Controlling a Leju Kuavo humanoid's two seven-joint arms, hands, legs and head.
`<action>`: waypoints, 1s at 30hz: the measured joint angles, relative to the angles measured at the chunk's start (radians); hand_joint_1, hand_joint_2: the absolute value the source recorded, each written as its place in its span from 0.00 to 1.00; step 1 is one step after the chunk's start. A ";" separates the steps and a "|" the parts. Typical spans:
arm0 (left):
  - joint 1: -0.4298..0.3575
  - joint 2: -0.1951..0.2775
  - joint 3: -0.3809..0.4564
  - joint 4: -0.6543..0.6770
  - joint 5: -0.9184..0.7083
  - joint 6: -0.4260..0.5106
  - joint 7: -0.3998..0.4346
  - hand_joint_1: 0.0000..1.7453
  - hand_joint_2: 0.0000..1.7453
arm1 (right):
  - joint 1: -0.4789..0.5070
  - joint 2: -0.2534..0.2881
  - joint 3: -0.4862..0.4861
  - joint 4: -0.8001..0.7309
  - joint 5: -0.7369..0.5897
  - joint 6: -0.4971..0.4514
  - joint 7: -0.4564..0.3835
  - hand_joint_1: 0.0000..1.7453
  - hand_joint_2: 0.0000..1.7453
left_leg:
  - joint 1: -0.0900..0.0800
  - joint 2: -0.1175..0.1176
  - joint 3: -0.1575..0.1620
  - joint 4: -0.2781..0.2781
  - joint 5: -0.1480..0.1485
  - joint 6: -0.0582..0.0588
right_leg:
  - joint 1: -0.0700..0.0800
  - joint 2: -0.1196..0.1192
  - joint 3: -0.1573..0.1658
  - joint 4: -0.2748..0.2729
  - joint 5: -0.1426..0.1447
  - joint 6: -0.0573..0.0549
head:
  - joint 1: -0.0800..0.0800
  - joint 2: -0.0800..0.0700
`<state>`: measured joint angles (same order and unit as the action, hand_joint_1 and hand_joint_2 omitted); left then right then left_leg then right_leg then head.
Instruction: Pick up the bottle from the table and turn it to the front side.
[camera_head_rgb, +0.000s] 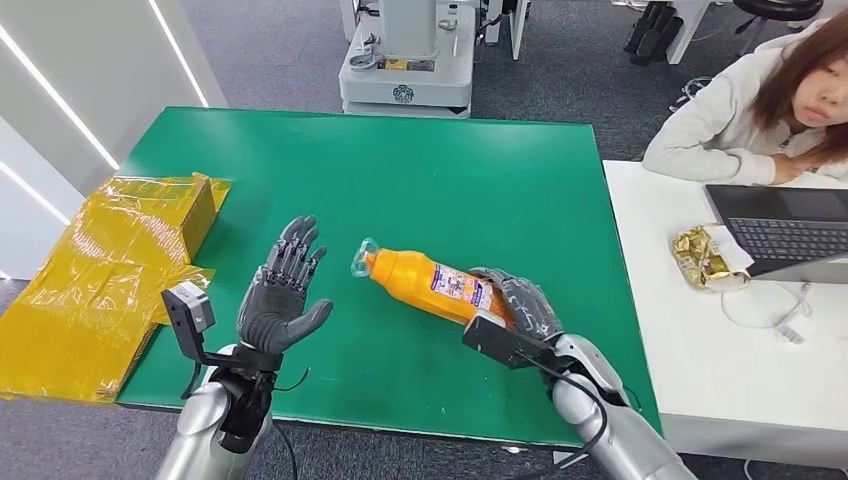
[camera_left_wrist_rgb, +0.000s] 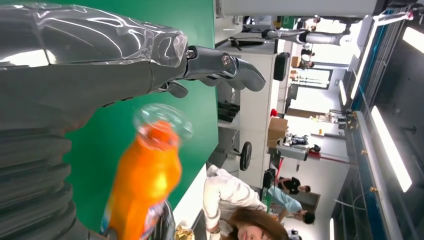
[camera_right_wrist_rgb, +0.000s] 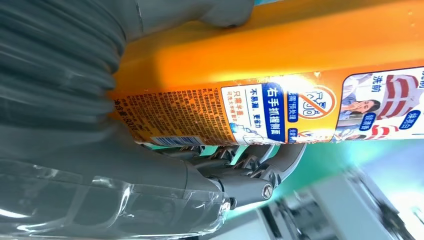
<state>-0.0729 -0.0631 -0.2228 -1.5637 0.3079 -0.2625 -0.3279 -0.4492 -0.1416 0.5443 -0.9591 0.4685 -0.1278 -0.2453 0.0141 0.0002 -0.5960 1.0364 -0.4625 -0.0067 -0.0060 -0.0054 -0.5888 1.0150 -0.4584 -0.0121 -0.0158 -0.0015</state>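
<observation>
An orange bottle (camera_head_rgb: 430, 281) with a clear cap and a printed label lies tilted over the green table (camera_head_rgb: 420, 170), cap toward my left. My right hand (camera_head_rgb: 518, 303) grips its base end, fingers wrapped around the body (camera_right_wrist_rgb: 260, 55). The right wrist view shows the label with blue and white text facing the camera. My left hand (camera_head_rgb: 284, 287) hovers a short way off the cap end, palm up, fingers spread, holding nothing. In the left wrist view the bottle (camera_left_wrist_rgb: 145, 180) points its cap toward my left hand's fingers (camera_left_wrist_rgb: 220, 67).
Crumpled yellow plastic wrap (camera_head_rgb: 95, 275) covers the table's left edge. A white desk (camera_head_rgb: 700, 350) adjoins on the right, with a laptop (camera_head_rgb: 785, 230), a gold wrapper (camera_head_rgb: 705, 257) and a seated person (camera_head_rgb: 770, 105). A robot base (camera_head_rgb: 405, 60) stands beyond the far edge.
</observation>
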 joint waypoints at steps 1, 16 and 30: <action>0.003 0.000 0.000 0.002 0.000 0.001 -0.005 0.00 1.00 | 0.030 0.000 -0.008 -0.039 -0.010 -0.021 -0.005 1.00 1.00 | 0.000 0.000 0.000 0.000 0.000 0.000 | 0.000 0.000 0.000 0.000 0.000 0.000 | 0.000 0.000; 0.031 0.001 -0.002 0.025 -0.001 0.000 -0.020 0.00 1.00 | 0.338 -0.040 -0.154 -0.403 -0.074 -0.139 -0.036 1.00 1.00 | 0.000 0.000 0.000 0.000 -0.001 0.000 | 0.000 0.000 0.000 -0.001 0.000 0.001 | 0.000 0.000; -0.103 0.008 -0.027 0.076 -0.003 -0.032 0.005 0.00 1.00 | 0.371 -0.053 -0.269 -0.474 -0.242 -0.237 -0.154 1.00 1.00 | 0.000 0.000 0.000 0.000 0.000 0.000 | 0.000 0.000 0.000 0.000 0.001 0.000 | 0.000 0.000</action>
<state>-0.1763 -0.0548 -0.2498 -1.4881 0.3052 -0.2945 -0.3231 -0.0783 -0.1945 0.2749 -1.4329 0.2264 -0.3653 -0.3995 0.0138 0.0007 -0.5964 1.0367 -0.4621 -0.0066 -0.0063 -0.0050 -0.5887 1.0146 -0.4570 -0.0116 -0.0156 -0.0015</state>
